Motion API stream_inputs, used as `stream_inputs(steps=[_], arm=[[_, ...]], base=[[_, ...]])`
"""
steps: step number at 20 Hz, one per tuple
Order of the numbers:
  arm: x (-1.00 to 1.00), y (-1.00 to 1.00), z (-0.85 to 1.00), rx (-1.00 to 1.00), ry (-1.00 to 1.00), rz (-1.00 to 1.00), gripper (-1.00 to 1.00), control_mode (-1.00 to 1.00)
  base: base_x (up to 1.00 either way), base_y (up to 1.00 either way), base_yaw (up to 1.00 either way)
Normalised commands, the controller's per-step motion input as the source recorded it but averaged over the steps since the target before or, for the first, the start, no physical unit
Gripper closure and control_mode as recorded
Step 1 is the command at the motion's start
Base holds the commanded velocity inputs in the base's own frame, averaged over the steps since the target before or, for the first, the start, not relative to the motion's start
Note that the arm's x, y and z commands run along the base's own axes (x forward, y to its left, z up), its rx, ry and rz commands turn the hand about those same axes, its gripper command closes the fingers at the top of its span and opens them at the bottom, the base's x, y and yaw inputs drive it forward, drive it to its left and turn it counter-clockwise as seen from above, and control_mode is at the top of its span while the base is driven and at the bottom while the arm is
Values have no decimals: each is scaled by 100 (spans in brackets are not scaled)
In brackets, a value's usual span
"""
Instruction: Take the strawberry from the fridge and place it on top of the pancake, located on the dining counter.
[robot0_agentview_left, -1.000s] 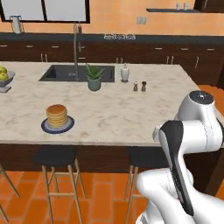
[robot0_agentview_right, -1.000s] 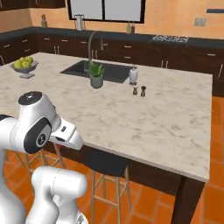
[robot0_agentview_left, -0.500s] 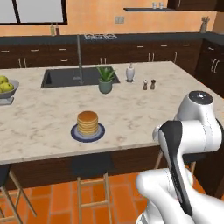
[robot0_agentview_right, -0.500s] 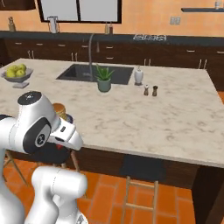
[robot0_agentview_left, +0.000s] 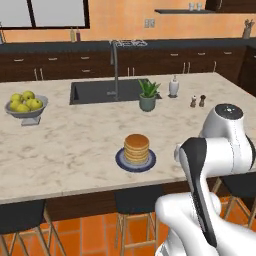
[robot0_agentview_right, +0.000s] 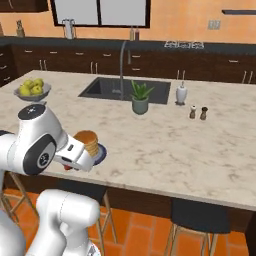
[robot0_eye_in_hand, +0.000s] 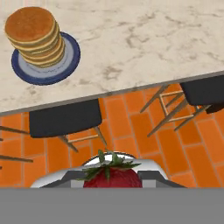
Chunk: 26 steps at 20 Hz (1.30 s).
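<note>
- Strawberry (robot0_eye_in_hand: 112, 177) sat red with green leaves at the bottom of my hand view, pinched in the gripper (robot0_eye_in_hand: 112, 180); in the right base view I saw a red speck (robot0_agentview_right: 68, 167) under the hand.
- I had the gripper closed tight on that one fruit, held out over the orange tile floor (robot0_eye_in_hand: 144, 131) just off the counter's edge, not yet over the stone.
- Before me lay the dining counter (robot0_agentview_left: 75, 145), a beige marbled top with a dark sink (robot0_agentview_left: 102, 91) and a tall faucet (robot0_agentview_left: 115, 62).
- One pancake (robot0_agentview_left: 136, 148) stack stood on one round blue plate (robot0_agentview_left: 122, 161) near the counter's front edge; in the hand view it (robot0_eye_in_hand: 35, 34) lay well apart from the fruit.
- I counted one grey bowl (robot0_agentview_left: 27, 112) of yellow-green fruit at the left end, one potted plant (robot0_agentview_left: 148, 96) beside the sink, one white dispenser bottle (robot0_agentview_left: 173, 86), and two small shakers (robot0_agentview_left: 197, 101) side by side.
- Three dark stools (robot0_agentview_left: 137, 202) showed under the overhang in the left base view.
- Behind ran dark wooden cabinets (robot0_agentview_left: 200, 62) below an orange wall (robot0_agentview_left: 125, 20), with a window (robot0_agentview_right: 100, 12) above them.
</note>
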Motion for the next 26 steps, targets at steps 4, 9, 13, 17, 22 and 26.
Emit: stream_inputs(steps=[4, 9, 13, 17, 22, 26], arm=[[0, 0, 0, 0, 0, 0, 100, 100], [0, 0, 0, 0, 0, 0, 100, 100], [0, 0, 0, 0, 0, 0, 100, 100], [0, 0, 0, 0, 0, 0, 100, 100], [0, 0, 0, 0, 0, 0, 100, 100], [0, 0, 0, 0, 0, 0, 100, 100]], base=[[73, 30, -11], [18, 83, -3], [14, 94, 0], [38, 37, -1], [56, -38, 0], [26, -75, 0]])
